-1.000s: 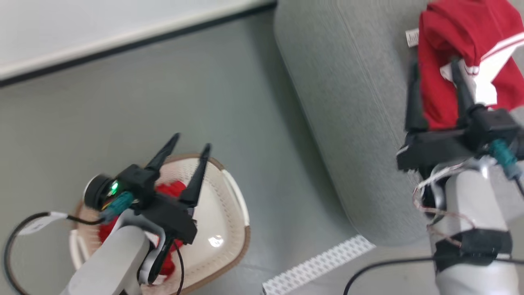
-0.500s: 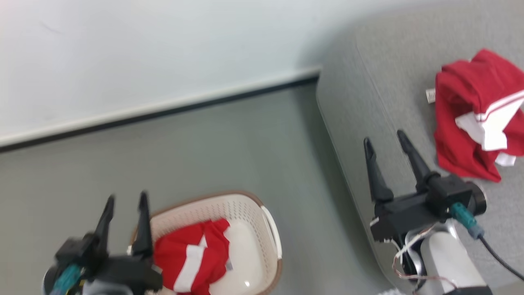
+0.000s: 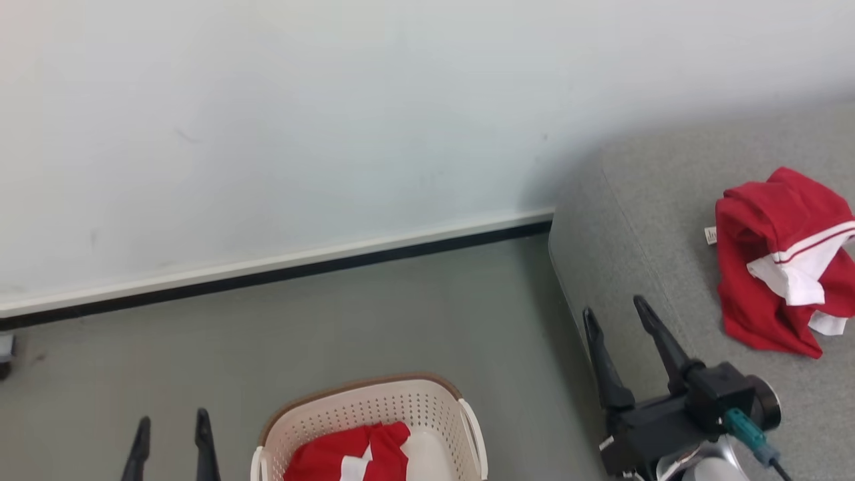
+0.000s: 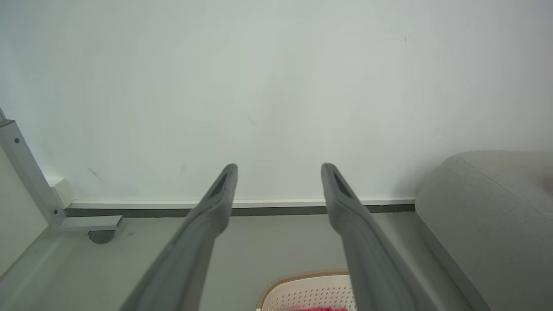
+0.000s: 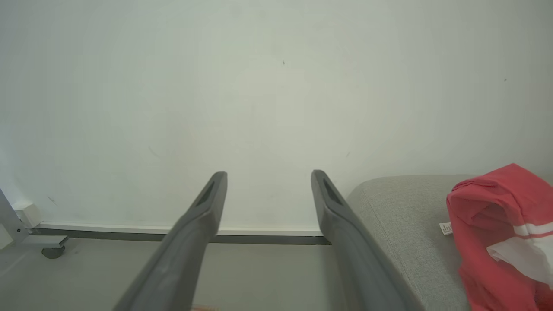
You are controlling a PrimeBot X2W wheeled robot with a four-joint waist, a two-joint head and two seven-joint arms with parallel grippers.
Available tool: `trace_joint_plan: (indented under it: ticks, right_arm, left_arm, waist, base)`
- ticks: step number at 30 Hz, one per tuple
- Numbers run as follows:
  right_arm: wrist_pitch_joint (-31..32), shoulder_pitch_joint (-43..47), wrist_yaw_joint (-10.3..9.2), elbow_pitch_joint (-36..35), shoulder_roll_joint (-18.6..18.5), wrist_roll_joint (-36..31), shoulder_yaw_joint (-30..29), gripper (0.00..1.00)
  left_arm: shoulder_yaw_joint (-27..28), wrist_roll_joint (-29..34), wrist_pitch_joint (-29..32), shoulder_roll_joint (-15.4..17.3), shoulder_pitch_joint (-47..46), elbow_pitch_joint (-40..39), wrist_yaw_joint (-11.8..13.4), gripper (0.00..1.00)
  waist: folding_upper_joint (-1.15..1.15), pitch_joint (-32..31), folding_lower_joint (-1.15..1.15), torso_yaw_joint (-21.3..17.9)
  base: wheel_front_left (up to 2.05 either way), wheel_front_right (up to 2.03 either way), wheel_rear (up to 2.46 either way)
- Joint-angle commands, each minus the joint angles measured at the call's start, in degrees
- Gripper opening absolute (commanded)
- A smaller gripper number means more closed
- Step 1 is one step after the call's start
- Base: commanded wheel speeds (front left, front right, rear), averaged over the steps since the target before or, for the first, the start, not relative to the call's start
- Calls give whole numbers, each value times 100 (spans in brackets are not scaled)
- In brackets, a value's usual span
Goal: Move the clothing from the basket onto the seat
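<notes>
Holding left hand (image 3: 172, 417) and right hand (image 3: 612, 306) spread wide, empty; seeing from head clothing (image 3: 347, 457) lying in basket (image 3: 374, 401), garment (image 3: 768, 267) on seat (image 3: 634, 220); from left wrist, castor (image 4: 100, 236).

The right end effector (image 3: 614, 310) has two long, black, tapering fingers (image 3: 604, 374) on a blocky black base (image 3: 658, 427). Beside that base sit a round black camera housing (image 3: 767, 401) and a teal plug (image 3: 740, 427) trailing a dark cable (image 3: 775, 463). The left end effector (image 3: 172, 419) has matching black fingertips (image 3: 204, 441), each with a narrow slot (image 4: 335, 185).
</notes>
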Motion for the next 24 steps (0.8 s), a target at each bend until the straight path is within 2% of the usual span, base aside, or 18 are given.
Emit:
trace_joint_plan:
  ticks: [1, 7, 12, 24]
  right_arm:
    - [-7, 156, -4, -13, 5, -6, 3, 100]
    - [-7, 483, -4, -75, -2, -39, 63, 100]
    - [-7, 710, -4, -205, 32, -100, 106, 100]
    - [-7, 976, -4, -284, 48, -39, 251, 100]
  left_arm:
    - [13, 117, -18, -30, 188, -45, -96, 100]
    - [117, 219, -18, -130, 479, 113, -447, 100]
    - [311, 33, -19, -250, 565, 199, -715, 100]
    - [365, 481, -19, -343, 737, 305, -911, 100]
  waist:
    - [1, -220, 1, 117]
    - [1, -421, 1, 133]
    - [1, -505, 1, 102]
    - [1, -622, 1, 55]
  base:
    - [0, 0, 0]
    - [0, 0, 0]
    - [0, 0, 0]
    - [0, 0, 0]
